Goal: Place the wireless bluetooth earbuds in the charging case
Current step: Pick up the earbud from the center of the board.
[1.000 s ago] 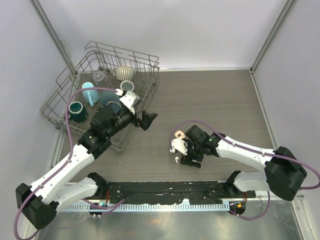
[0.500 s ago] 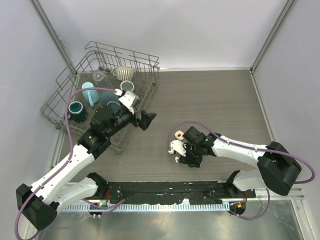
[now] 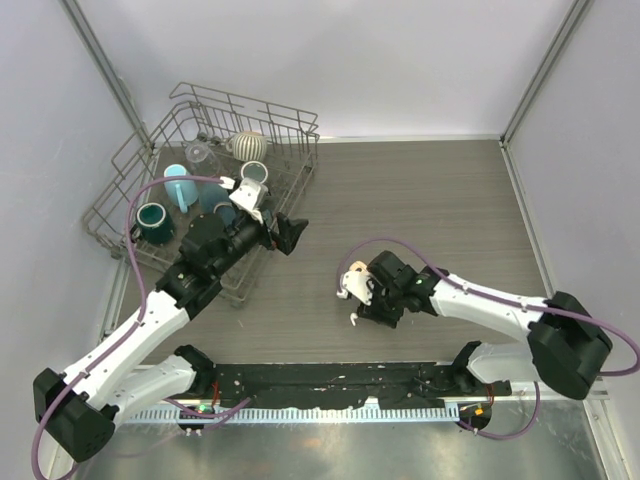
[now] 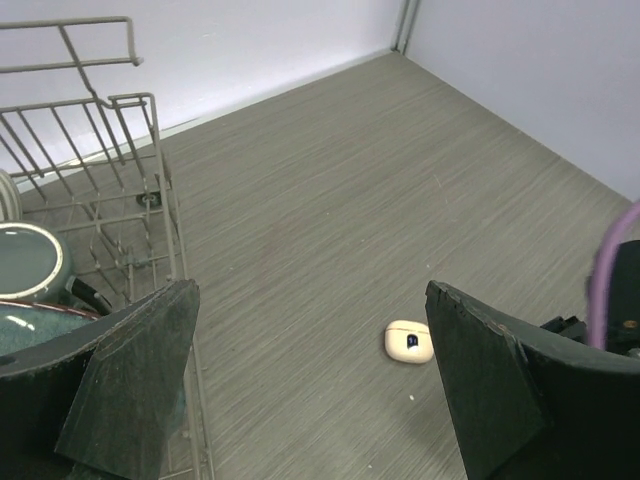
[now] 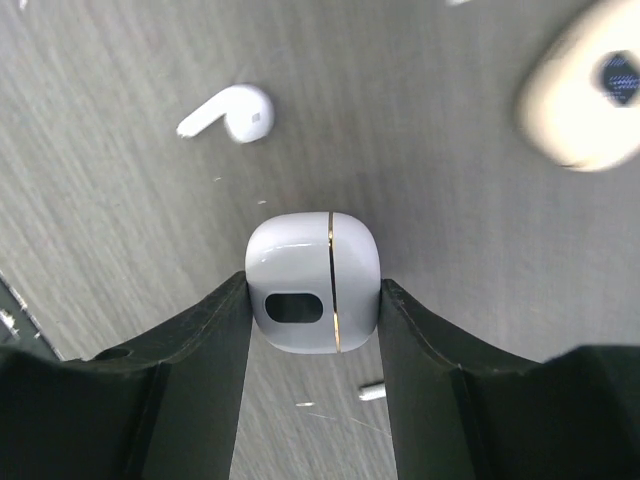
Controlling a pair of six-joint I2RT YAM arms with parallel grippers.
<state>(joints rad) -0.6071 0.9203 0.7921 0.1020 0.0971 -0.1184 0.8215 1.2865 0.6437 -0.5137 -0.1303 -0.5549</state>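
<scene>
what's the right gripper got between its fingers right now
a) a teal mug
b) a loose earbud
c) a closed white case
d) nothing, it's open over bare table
c: the right wrist view shows the white case, lid shut, pinched on both sides by the right gripper, while an earbud lies loose on the table, apart from the fingers.

White charging case (image 5: 312, 285), gold seam; white earbud (image 5: 232, 113); cream case (image 4: 409, 341); grey wood-grain table (image 3: 430, 200); teal mug (image 3: 152, 222)
</scene>
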